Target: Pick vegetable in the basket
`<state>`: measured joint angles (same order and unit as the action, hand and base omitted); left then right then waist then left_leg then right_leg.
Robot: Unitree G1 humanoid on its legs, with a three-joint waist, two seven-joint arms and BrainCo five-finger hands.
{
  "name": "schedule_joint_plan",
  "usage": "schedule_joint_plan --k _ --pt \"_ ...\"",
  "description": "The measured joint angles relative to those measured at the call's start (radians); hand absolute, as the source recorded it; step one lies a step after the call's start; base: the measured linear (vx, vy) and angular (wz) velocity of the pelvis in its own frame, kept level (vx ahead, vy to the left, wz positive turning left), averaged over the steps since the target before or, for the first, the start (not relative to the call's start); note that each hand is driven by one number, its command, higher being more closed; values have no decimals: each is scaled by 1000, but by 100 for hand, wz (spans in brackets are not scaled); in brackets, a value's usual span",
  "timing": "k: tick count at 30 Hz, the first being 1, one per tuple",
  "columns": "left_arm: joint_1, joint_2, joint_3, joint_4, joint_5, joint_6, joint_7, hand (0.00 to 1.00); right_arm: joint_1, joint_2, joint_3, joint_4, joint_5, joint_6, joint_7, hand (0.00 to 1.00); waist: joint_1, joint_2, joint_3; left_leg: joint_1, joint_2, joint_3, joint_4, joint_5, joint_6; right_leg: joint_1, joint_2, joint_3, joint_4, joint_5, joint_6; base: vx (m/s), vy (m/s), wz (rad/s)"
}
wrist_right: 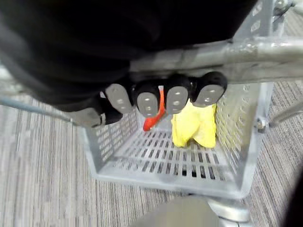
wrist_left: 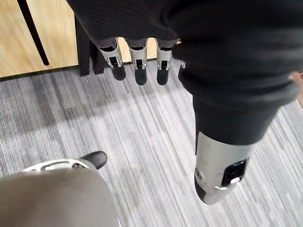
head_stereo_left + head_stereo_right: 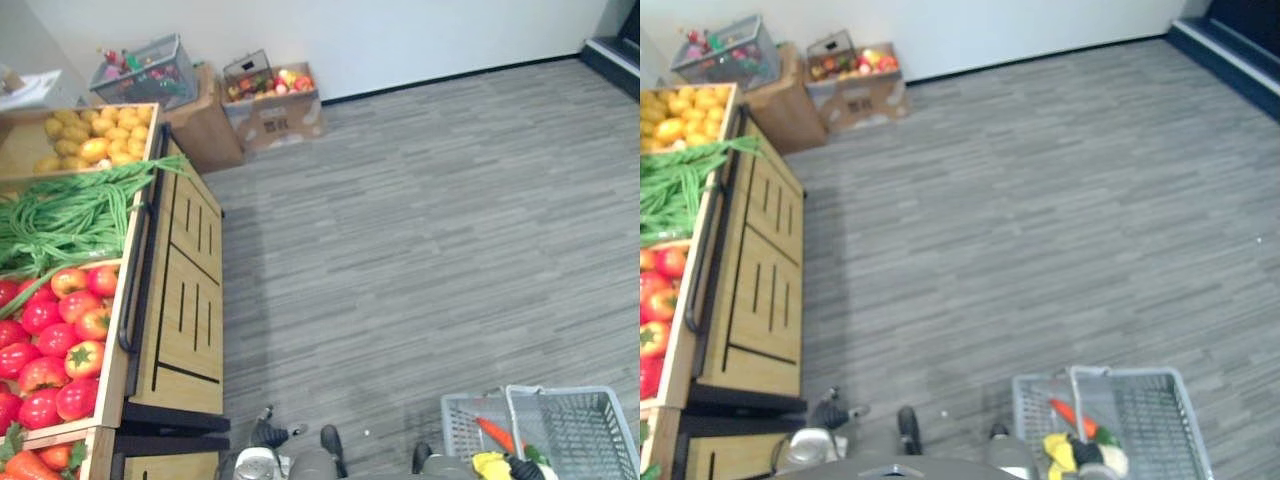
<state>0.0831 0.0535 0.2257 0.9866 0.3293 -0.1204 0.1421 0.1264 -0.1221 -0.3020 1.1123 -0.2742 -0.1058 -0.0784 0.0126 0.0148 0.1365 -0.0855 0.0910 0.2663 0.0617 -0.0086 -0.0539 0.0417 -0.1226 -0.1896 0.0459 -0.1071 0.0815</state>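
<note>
- The right hand (image 1: 161,97) is curling its fingers tight round the grey handle (image 1: 255,54) of the basket (image 3: 590,425).
- The basket is showing at the near right, over the grey floor (image 3: 400,220).
- A carrot (image 3: 495,434) is lying inside the basket, with a yellow vegetable (image 1: 194,127) just beside it.
- The left hand (image 2: 140,66) is hanging over the floor with its fingers straight and a little apart, holding nothing.
- The left hand is hanging near the foot of the wooden stand (image 3: 185,300), which is standing on the left.
- On the stand, carrots are lying nearest, red tomatoes (image 3: 50,340) are lying behind them, green beans (image 3: 70,215) are piling up behind the tomatoes, and the yellow pile (image 3: 90,140) is sitting farthest.
- Far off by the wall, a box (image 3: 275,105) is holding more food.
- A second basket (image 3: 145,70) is sitting to its left, on a brown box (image 3: 210,125).
</note>
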Motion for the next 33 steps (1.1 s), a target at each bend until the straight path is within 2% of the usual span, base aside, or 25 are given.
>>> schedule_joint_plan --k 1,3,8,9,11,12,13,14,15,16,17,18,19,20,21,22,23,24,25,26,27,28,29,31,33 --pt "0 0 5 -2 1 1 3 0 6 12 9 -4 0 0 0 100 15 -5 -2 -1 -9 3 7 -11 8 8 -11 -5 -13 5 11 169 120 5" --pt "3 -2 6 -1 2 1 6 0 1 20 19 -14 -1 0 -1 100 25 -5 -2 -1 -12 8 30 -36 13 25 -18 -20 -27 9 18 165 58 0" --pt "14 24 -15 12 9 4 4 0 -23 20 6 -41 1 -10 -1 100 33 -22 -16 -21 -3 6 57 -66 4 20 -11 -19 -41 5 27 105 -19 -2" --pt "19 35 -35 19 9 7 2 0 -32 20 -5 -40 1 -12 -1 100 32 -35 -28 -37 -4 5 66 -77 6 5 -12 -18 -36 -2 36 89 -7 -5" --pt "20 43 -55 32 9 14 3 0 -43 14 -15 -36 1 -12 -2 100 35 -39 -32 -31 -11 2 71 -110 12 -26 -29 -16 49 -38 80 90 24 -8" --pt "22 42 -72 43 9 16 3 0 -51 5 -14 -36 5 -13 -2 100 35 -28 -38 -24 -4 5 65 -123 13 -101 -36 -3 207 -54 103 53 59 -16" --pt "25 44 -81 45 9 17 4 0 -56 4 -14 -36 10 -14 -3 100 36 -25 -39 -13 1 10 58 -124 14 -150 -40 4 306 -54 103 51 104 -13" --pt "33 68 -103 46 14 18 5 0 -58 9 -13 -36 12 -20 -2 100 29 -45 -39 7 -6 12 51 -132 18 -224 -63 6 487 -45 98 111 124 9" --pt "41 96 -112 47 35 23 6 0 -57 27 0 -36 12 -29 -1 100 20 -67 -45 32 -21 -4 50 -137 17 -258 -93 8 603 -25 84 156 110 22" --pt "43 109 -111 49 44 28 6 0 -58 45 -4 -36 11 -33 -1 100 19 -94 -43 62 -30 -9 47 -138 26 -286 -116 22 688 9 85 233 63 37" --pt "43 114 -106 49 44 38 8 0 -60 58 -3 -35 12 -35 -2 100 15 -101 -42 87 -29 -25 48 -143 34 -311 -122 21 772 42 84 200 10 38" --pt "42 112 -103 49 42 39 9 0 -61 61 -3 -35 12 -36 -1 100 12 -105 -43 93 -25 -38 48 -147 39 -314 -125 16 783 36 79 223 -10 57" --pt "32 111 -99 48 37 38 10 0 -64 62 0 -30 12 -34 1 100 12 -103 -41 100 -17 -62 43 -150 42 -323 -124 -8 764 -11 40 164 -23 51" --pt "29 107 -94 48 35 38 11 0 -70 62 2 -24 12 -32 0 100 13 -99 -39 102 -12 -72 40 -150 41 -330 -120 -22 743 -36 33 225 -68 62" --pt "26 95 -63 47 24 40 14 0 -87 56 12 -5 7 -29 0 100 11 -80 -29 110 10 -99 31 -150 40 -338 -96 -48 636 -61 19 180 -80 46" --pt "27 90 -58 47 21 41 15 0 -89 53 21 -1 6 -29 0 100 11 -74 -28 111 18 -110 28 -149 38 -335 -81 -49 565 -60 21 224 -134 60" --pt "28 90 -40 47 -7 43 15 0 -87 52 30 2 7 -29 0 100 10 -73 -29 108 25 -121 27 -147 35 -323 -63 -37 400 -47 31 208 -168 61" --pt "30 90 -23 47 -17 43 19 0 -83 52 29 3 7 -28 0 100 9 -81 -32 108 22 -141 28 -150 16 -313 -59 -1 258 7 36 224 -198 65" --pt "31 91 -21 47 -26 43 21 0 -80 52 27 4 7 -27 0 100 7 -88 -35 108 18 -147 28 -155 4 -308 -58 25 208 67 30 249 -250 68" --pt "30 95 -14 52 -37 43 26 0 -74 52 23 7 7 -25 1 100 3 -106 -40 115 12 -174 28 -169 -27 -296 -61 68 176 117 40 214 -244 40" --pt "29 86 -9 54 -43 43 29 0 -78 46 15 12 7 -24 0 100 10 -89 -41 121 30 -176 25 -168 -33 -292 -41 69 175 108 35 262 -357 21" --pt "34 56 9 60 -45 39 28 0 -82 34 15 13 4 -23 1 100 16 -59 -45 123 60 -174 23 -160 -50 -291 -14 65 177 105 29 191 -286 -3" --pt "35 32 25 72 -51 36 27 0 -82 18 14 15 1 -23 2 100 15 -50 -47 128 77 -175 9 -153 -63 -277 6 39 159 89 11 194 -293 4" --pt "32 22 43 84 -74 35 22 0 -77 8 -4 27 1 -18 5 100 8 -29 -57 129 103 -192 2 -135 -84 -242 32 7 116 86 4 133 -192 28" --pt "40 14 83 90 -133 35 10 0 -57 9 -18 43 4 -8 14 100 1 -27 -61 144 119 -196 -7 -113 -95 -186 51 -21 59 92 -5 69 -120 38"
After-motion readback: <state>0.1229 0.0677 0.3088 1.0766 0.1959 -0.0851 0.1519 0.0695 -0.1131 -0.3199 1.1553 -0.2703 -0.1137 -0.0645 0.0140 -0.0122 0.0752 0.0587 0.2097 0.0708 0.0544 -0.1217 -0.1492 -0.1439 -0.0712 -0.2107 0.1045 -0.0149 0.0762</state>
